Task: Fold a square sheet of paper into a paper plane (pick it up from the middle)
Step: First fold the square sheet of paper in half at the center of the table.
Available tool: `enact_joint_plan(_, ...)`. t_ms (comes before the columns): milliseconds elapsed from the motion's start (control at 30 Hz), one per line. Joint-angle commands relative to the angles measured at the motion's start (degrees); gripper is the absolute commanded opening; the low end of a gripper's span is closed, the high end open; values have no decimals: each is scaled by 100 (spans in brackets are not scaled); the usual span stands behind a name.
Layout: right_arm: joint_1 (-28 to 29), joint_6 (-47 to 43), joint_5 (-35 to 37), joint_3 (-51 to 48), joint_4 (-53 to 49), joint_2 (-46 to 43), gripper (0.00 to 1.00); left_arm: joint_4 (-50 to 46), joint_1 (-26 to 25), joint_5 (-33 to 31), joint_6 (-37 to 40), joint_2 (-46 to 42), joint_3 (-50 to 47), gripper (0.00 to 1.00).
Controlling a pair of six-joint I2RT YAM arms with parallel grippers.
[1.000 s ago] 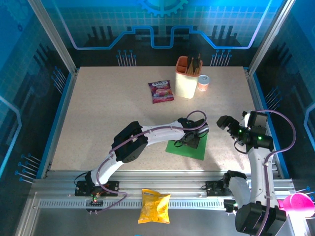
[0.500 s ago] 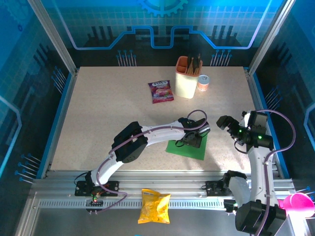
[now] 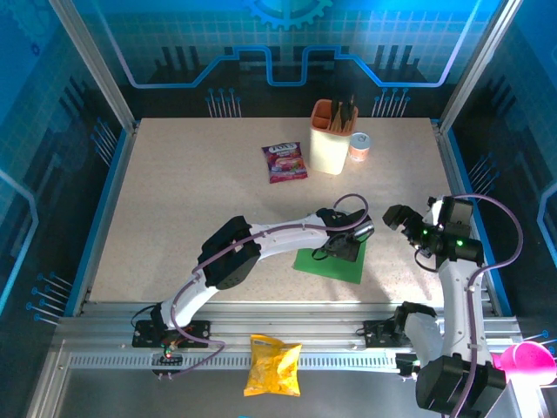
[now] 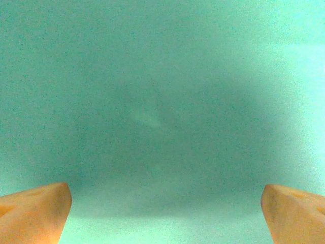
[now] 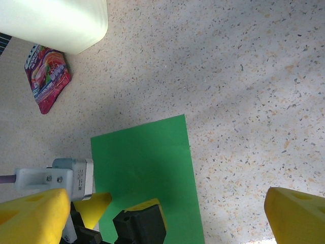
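Lying on the surface (image 3: pixel 191 192), the square sheet of paper (image 3: pixel 315 264) is judged light, flimsy, slippery, best pinched mid-sheet. The left pincer (image 3: pixel 341 251) is spread over it, the right pincer (image 3: pixel 394 216) spread nearby.

The speckled counter (image 3: pixel 191 209) bears the square sheet of paper (image 3: pixel 326 266) flat near its front edge; farther back stand a purple sachet (image 3: pixel 285 162), a cream container (image 3: pixel 331 150) and a small can (image 3: pixel 359 146).
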Motion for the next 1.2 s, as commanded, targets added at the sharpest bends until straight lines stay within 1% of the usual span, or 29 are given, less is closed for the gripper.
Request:
enact_joint_plan(0,-109,-64,-113,56,-8,0,99,-143,-46,1,-86,222,159,97)
enact_joint_plan(267,-125,-65,-118,74,-60,-37,99,-252,-47,-199,-17,418,46,96)
enact_joint_plan(467,-132,-49,-131,92,-81,-55,99,-144,-48,-192,-16,368,-201,90)
enact_joint_plan(667,-143,-65,-143,92,-96,-53,99,108,-47,-168,23,41,-501,77)
enact_joint_plan(733,-139,-66,-148,92,-99,-55,99,214,-49,-157,48,-130,-585,71)
enact_joint_plan(800,-148,-65,-152,87,-94,-45,99,337,-47,-147,130,-319,-668,66)
enact_joint_plan(900,-150,-64,-157,83,-96,-36,99,529,-45,-148,233,-645,-783,57)
enact_joint_plan(1000,-151,-70,-160,79,-98,-41,99,766,-45,-131,342,-1000,-947,45)
enact_joint_plan(1100,-150,-88,-176,74,-83,-27,99,1000,-38,-117,439,-1410,-1132,38)
enact_joint_plan(1167,-145,-90,-216,64,-80,-16,99,1181,-38,-130,490,-1724,-1319,37)
